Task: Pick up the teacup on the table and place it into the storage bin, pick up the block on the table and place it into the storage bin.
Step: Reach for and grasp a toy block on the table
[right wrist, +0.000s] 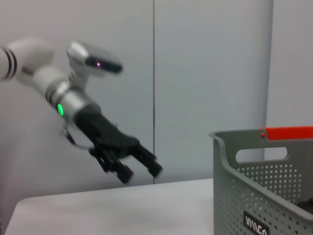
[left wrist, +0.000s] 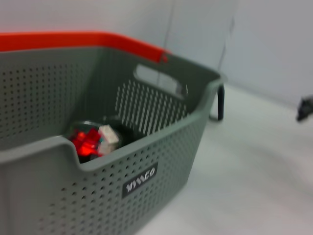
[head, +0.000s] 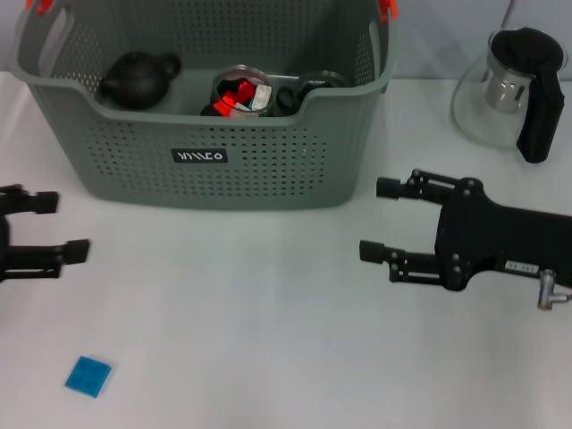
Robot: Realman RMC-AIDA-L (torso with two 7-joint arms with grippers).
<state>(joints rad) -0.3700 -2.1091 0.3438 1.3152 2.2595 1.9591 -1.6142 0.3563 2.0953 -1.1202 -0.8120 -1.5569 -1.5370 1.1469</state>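
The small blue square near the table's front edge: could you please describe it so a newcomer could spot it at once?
Start at the grey-green storage bin at the back of the white table. Come toward the robot on its left side, past the open left tool. There lies the blue block, flat and alone, the only blue thing on the table.

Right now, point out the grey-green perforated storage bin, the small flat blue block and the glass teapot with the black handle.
grey-green perforated storage bin [head: 134, 170]: head view, front wall left of the label.
small flat blue block [head: 88, 375]: head view, middle of its top face.
glass teapot with the black handle [head: 487, 112]: head view, glass body.
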